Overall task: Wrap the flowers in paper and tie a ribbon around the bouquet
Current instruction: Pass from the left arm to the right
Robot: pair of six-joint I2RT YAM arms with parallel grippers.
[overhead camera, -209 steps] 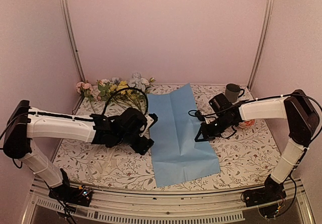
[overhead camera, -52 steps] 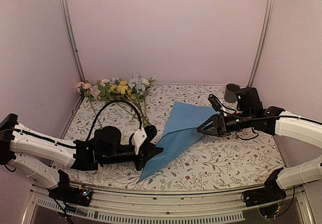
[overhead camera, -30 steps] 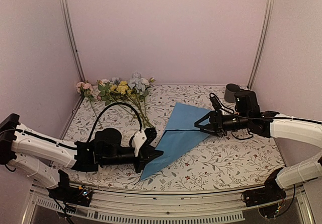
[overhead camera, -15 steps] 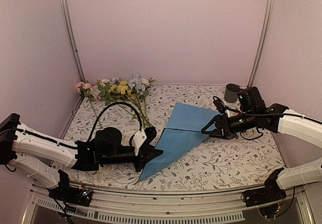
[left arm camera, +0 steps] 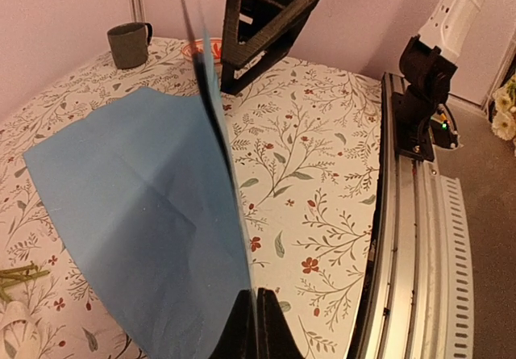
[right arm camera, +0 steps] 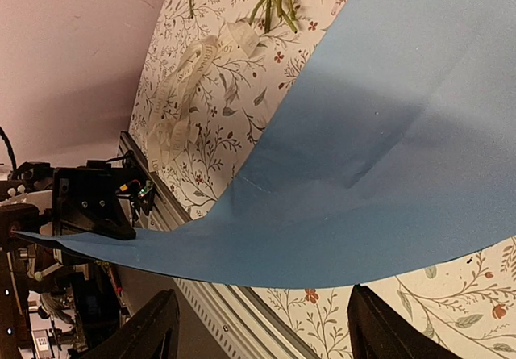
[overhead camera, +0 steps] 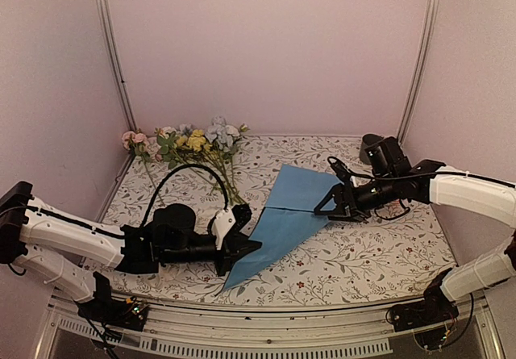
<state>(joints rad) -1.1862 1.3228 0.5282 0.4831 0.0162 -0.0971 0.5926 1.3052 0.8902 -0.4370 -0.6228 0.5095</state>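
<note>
The left tool (overhead camera: 244, 248) is pressed together, pinching the near corner of the thin light blue paper sheet (overhead camera: 292, 206). The sheet rises from that pinch and stretches rightward over the floral-clothed table (overhead camera: 379, 250). The right tool (overhead camera: 326, 204) is spread at the sheet's opposite corner, perhaps just touching it.

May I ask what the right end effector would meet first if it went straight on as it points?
Most likely the paper: the open right end effector points at its right corner; depth is unclear.
</note>
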